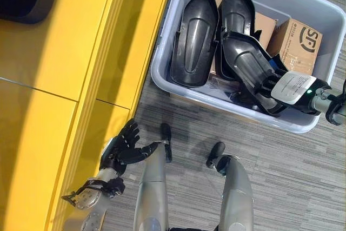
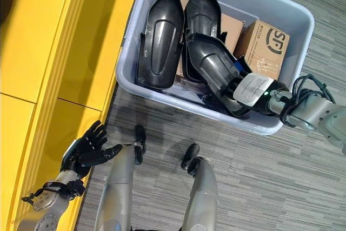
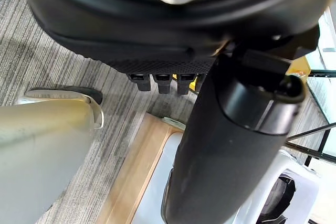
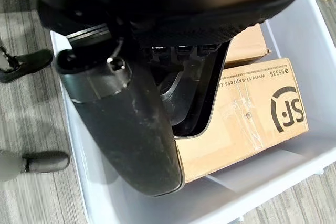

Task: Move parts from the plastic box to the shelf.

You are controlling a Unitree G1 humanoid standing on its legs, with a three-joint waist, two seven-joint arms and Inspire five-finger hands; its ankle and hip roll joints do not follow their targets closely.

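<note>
The plastic box (image 2: 294, 17) looks like smooth, pale grey-blue plastic with a soft sheen on its rim and walls. The parts (image 2: 159, 39) inside it are black moulded plastic shells, glossy enough to carry bright highlights along their curved backs. Beside them lie cardboard boxes (image 2: 266, 47) of matt brown paperboard, one sealed with shiny clear tape in the right wrist view. A white paper label (image 2: 253, 89) sits on the right robot hand (image 2: 265, 97), which is dark and matt. The left robot hand (image 2: 86, 152) is matt black as well. The shelf (image 2: 48, 36) has a smooth yellow painted finish with a dull sheen. The floor (image 2: 270, 187) is grey carpet, rough and streaked.
</note>
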